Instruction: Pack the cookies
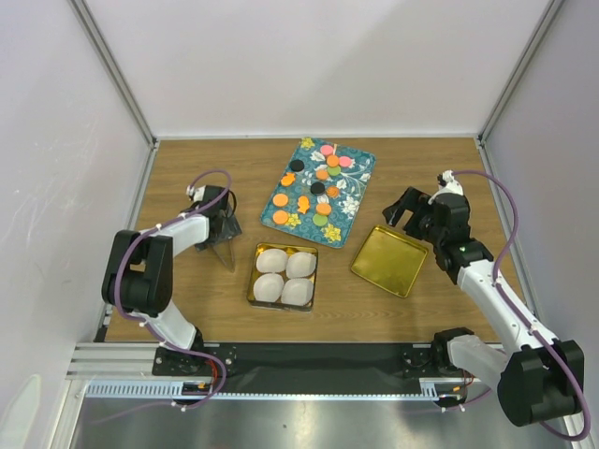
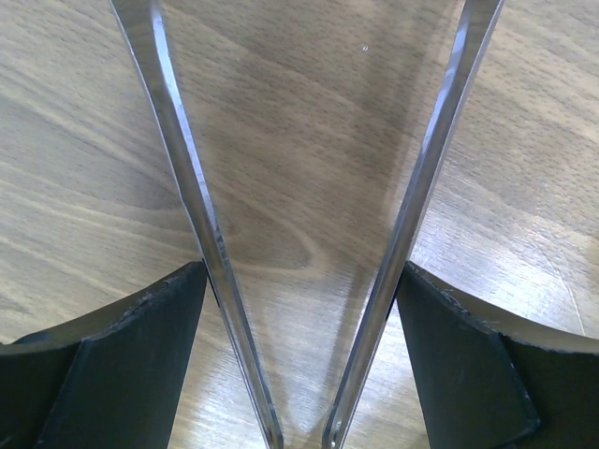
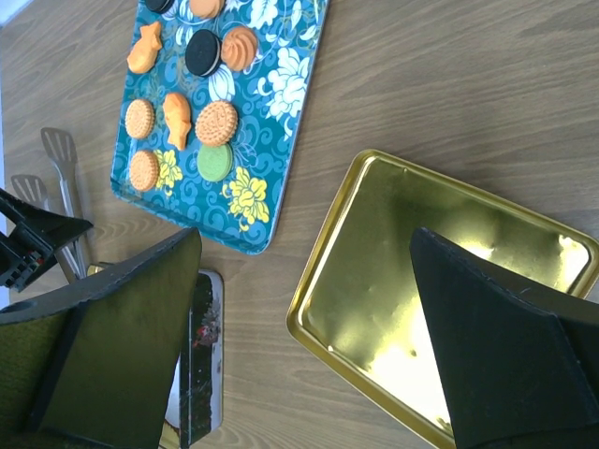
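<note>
Top external view gives us the cookies spread on the teal flowered tray, at the far middle of the counter. Our left claw grasps the metal tongs, one finger against each arm. Our right claw is released, jaws wide, above the gold lid. Beside this lid stands the gold tin with four white paper cups.

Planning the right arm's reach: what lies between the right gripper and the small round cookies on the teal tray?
Top view: only bare wooden table and the teal tray's rim separate right gripper from cookies.
</note>
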You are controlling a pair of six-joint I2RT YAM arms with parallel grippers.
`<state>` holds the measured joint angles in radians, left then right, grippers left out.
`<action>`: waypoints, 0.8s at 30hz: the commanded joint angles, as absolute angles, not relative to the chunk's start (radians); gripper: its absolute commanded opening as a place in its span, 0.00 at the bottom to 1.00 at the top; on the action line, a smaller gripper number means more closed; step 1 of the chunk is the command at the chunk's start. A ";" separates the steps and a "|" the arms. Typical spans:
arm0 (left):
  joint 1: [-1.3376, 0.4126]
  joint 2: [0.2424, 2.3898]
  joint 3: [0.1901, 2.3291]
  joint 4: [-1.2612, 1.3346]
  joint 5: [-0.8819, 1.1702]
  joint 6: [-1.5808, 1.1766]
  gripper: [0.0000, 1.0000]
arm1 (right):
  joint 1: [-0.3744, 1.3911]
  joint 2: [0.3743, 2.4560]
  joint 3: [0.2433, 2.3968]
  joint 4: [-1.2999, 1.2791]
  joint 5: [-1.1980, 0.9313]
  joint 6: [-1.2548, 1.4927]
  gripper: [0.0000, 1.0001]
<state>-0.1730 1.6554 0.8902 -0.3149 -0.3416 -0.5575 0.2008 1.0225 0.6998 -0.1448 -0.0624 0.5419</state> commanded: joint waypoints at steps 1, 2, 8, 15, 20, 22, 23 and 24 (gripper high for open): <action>-0.167 1.666 0.887 -0.311 -0.337 -0.560 0.87 | 0.198 1.031 0.712 -0.130 -0.075 0.532 1.00; -0.167 1.669 0.887 -0.311 -0.337 -0.560 0.86 | 0.196 1.032 0.713 -0.132 -0.077 0.532 1.00; -0.167 1.669 0.885 -0.314 -0.330 -0.557 0.76 | 0.198 1.037 0.715 -0.137 -0.080 0.531 1.00; -0.172 1.493 0.931 -0.391 -0.322 -0.537 0.60 | 0.198 1.042 0.719 -0.141 -0.087 0.529 0.99; -0.181 1.320 0.999 -0.492 -0.313 -0.506 0.60 | 0.199 1.042 0.721 -0.143 -0.089 0.528 1.00; -0.184 1.281 1.012 -0.515 -0.299 -0.497 0.60 | 0.199 1.045 0.721 -0.141 -0.089 0.529 1.00; -0.190 1.246 1.015 -0.525 -0.292 -0.485 0.59 | 0.199 1.046 0.722 -0.143 -0.090 0.529 1.00; -0.193 1.232 1.020 -0.532 -0.281 -0.480 0.59 | 0.199 1.048 0.723 -0.141 -0.094 0.531 1.00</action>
<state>-0.1802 1.2984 0.9783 -0.4816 -0.3088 -0.5217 0.2008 1.0393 0.6998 -0.1524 -0.0811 0.5415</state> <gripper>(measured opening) 0.600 0.994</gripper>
